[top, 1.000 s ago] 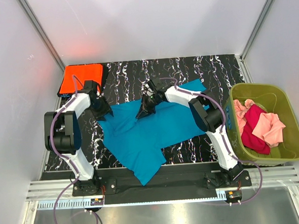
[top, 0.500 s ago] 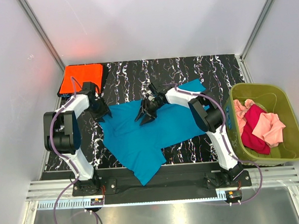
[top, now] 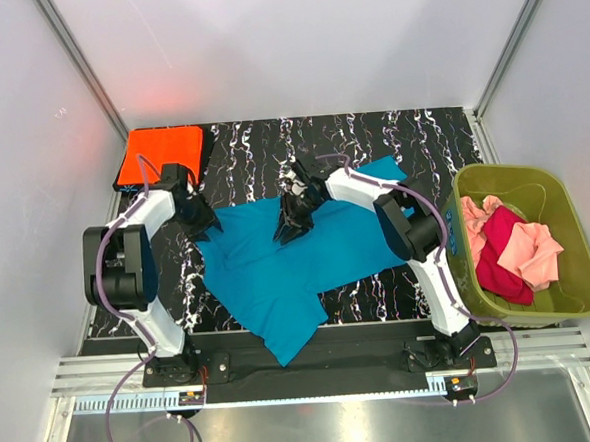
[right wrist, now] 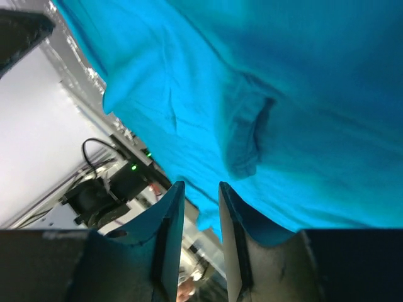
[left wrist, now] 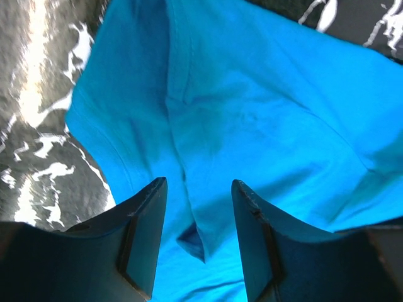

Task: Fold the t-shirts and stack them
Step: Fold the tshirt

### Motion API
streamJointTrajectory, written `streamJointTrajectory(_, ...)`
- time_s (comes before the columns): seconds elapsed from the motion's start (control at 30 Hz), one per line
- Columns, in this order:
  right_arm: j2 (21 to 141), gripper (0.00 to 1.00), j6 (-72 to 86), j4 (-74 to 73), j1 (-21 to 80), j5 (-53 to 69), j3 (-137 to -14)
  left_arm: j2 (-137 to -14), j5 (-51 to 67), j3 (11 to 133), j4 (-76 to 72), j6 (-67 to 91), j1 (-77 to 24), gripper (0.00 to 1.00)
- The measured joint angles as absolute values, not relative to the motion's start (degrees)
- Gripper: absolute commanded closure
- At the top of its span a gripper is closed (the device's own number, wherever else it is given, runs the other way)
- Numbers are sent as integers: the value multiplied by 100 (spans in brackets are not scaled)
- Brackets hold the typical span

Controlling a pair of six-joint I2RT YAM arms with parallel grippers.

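Observation:
A teal-blue t-shirt (top: 298, 266) lies spread and rumpled across the black marbled table (top: 390, 135). A folded orange t-shirt (top: 161, 154) lies at the back left corner. Pink (top: 532, 252) and magenta-red (top: 501, 233) t-shirts sit in the bin. My left gripper (top: 203, 225) is at the teal shirt's left edge. In the left wrist view it (left wrist: 198, 189) is open over the cloth (left wrist: 252, 113), a small fold between the fingers. My right gripper (top: 288, 226) is over the shirt's upper middle. In the right wrist view it (right wrist: 201, 192) stands slightly open and empty above the cloth (right wrist: 302, 94).
An olive-green plastic bin (top: 580, 299) stands at the right of the table. White enclosure walls close in the back and both sides. The teal shirt's lower corner hangs over the near table edge onto the black base rail (top: 363, 355).
My right gripper dipped toward the teal shirt, then shifted slightly right. My left gripper stayed at the shirt's left edge. The shirt has barely moved.

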State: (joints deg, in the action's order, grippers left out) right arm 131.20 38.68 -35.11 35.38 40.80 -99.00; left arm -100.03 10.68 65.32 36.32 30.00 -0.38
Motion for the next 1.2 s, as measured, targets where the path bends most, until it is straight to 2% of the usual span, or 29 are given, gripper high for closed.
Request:
streamJointTrajectory(0.13, 13292, 60, 3566, -3785, 3535, 3793, -10217, -9782, 1031, 6425, 3599, 3170, -60, 51)
streamJointTrajectory(0.2, 13343, 58, 3374, -3990, 3535, 3597, -10287, -9544, 899, 6311, 3610, 3247, -108, 48)
streamJointTrajectory(0.37, 13292, 47, 2768, -4731, 3535, 2945, -10512, -8818, 283, 6173, 3795, 3352, -443, 46)
streamJointTrajectory(0.43, 13128, 45, 2539, -5009, 3533, 2670, -10506, -8757, 60, 6235, 3833, 3433, -611, 54)
streamJointTrajectory(0.5, 12833, 44, 2349, -5245, 3516, 2390, -10429, -8919, -91, 6320, 3870, 3498, -705, 64)
streamJointTrajectory(0.53, 12630, 43, 2263, -5325, 3503, 2255, -10344, -9065, -183, 6390, 3911, 3538, -725, 64)
streamJointTrajectory(0.87, 10648, 39, 1712, -5942, 2814, 1260, -9411, -11004, -722, 7483, 4154, 3743, -635, 65)
streamJointTrajectory(1.03, 10497, 39, 1603, -5970, 2228, 1140, -8772, -11284, -875, 7883, 4397, 3586, -252, 65)
streamJointTrajectory(1.2, 10497, 39, 1540, -6023, 2106, 1039, -8582, -11303, -1308, 7918, 4445, 3260, 60, 63)
